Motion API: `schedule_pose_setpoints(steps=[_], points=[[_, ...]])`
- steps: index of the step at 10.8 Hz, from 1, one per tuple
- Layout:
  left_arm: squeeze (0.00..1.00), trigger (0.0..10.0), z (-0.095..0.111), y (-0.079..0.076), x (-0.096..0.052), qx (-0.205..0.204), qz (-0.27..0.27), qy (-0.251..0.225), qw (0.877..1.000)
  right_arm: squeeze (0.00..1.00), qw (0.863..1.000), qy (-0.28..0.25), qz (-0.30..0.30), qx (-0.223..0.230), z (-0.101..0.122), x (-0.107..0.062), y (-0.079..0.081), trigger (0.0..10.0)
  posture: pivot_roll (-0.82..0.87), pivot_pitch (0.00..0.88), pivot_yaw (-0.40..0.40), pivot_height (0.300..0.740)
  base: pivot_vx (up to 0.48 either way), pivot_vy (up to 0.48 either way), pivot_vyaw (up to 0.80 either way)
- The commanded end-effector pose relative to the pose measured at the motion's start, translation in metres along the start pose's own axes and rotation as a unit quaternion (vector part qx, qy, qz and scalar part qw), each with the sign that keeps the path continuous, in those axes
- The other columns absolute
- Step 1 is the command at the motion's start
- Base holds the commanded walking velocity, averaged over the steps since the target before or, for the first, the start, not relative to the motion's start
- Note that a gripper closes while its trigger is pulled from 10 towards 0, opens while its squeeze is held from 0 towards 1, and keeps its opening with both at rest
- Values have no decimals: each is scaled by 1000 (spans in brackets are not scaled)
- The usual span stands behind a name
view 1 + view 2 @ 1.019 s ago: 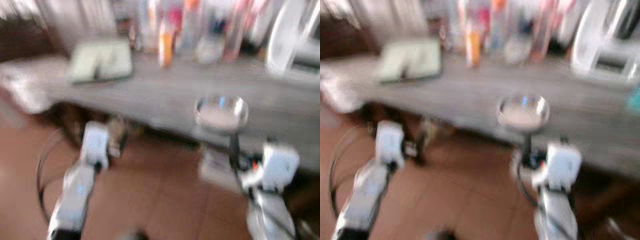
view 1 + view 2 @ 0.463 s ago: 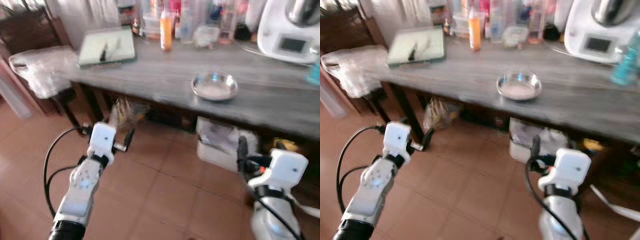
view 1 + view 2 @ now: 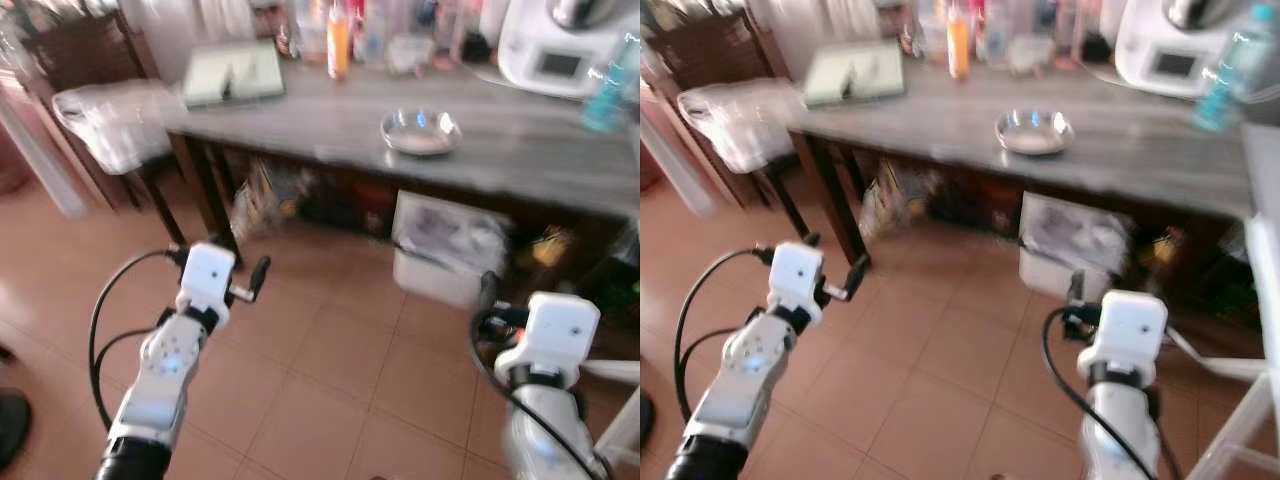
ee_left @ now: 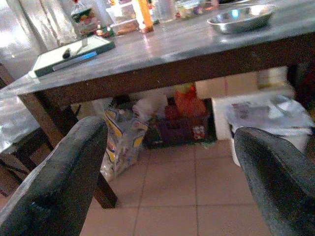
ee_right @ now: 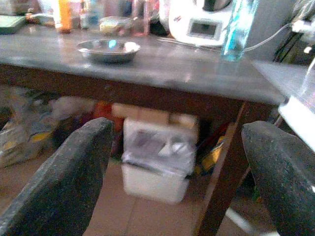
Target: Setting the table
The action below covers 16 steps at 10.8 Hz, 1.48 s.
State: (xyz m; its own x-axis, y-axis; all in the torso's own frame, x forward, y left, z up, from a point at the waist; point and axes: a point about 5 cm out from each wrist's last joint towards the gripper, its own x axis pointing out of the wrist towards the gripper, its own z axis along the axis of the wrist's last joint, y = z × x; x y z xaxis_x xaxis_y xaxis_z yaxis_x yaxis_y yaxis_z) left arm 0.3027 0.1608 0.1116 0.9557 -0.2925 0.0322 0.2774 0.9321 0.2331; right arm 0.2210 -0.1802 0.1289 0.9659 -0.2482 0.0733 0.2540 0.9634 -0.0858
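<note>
Left end effector [image 4: 162,172]: black fingers spread apart, nothing held, raised over the tiled floor [image 3: 330,370].
Right end effector [image 5: 177,172]: fingers likewise parted, unladen.
Round shallow steel bowl [image 3: 421,131]: set on the grey wooden counter [image 3: 520,150], well apart from both end effectors.
White lidded bin [image 3: 450,250]: stored beneath the counter.

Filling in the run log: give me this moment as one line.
stage: away from table | steel bowl: on table | left hand: open, empty, over floor | right hand: open, empty
</note>
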Motion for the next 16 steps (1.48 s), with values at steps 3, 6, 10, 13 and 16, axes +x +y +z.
schedule_pose_setpoints(steps=[3, 6, 10, 13, 16], points=[[0, 10000, 0, -4, 2, -13, -26, -3, 1000, 0, 1000, -8, 25, 0, 3, -2, 4, 10000, 37, 65, 64, 740, 0, 0, 0], [0, 10000, 0, -9, 5, -23, -40, -5, 999, 0, 1000, -2, 23, 3, 3, -1, 2, 10000, 31, 60, 63, 740, 0, 0, -687], [0, 10000, 0, -14, 5, -27, -57, -8, 998, 0, 1000, -6, 27, -3, 5, -1, 3, 10000, 29, 62, 65, 740, 0, 0, -711], [0, 10000, -2, -16, 5, -22, -68, -5, 997, 0, 999, -16, 38, -10, 7, -1, 4, 10000, 34, 65, 64, 740, 0, 0, -240], [0, 10000, -2, -17, 6, -26, -71, -8, 997, 0, 999, -20, 40, -13, 7, -2, 6, 10000, 32, 67, 69, 740, 0, -319, 0]])
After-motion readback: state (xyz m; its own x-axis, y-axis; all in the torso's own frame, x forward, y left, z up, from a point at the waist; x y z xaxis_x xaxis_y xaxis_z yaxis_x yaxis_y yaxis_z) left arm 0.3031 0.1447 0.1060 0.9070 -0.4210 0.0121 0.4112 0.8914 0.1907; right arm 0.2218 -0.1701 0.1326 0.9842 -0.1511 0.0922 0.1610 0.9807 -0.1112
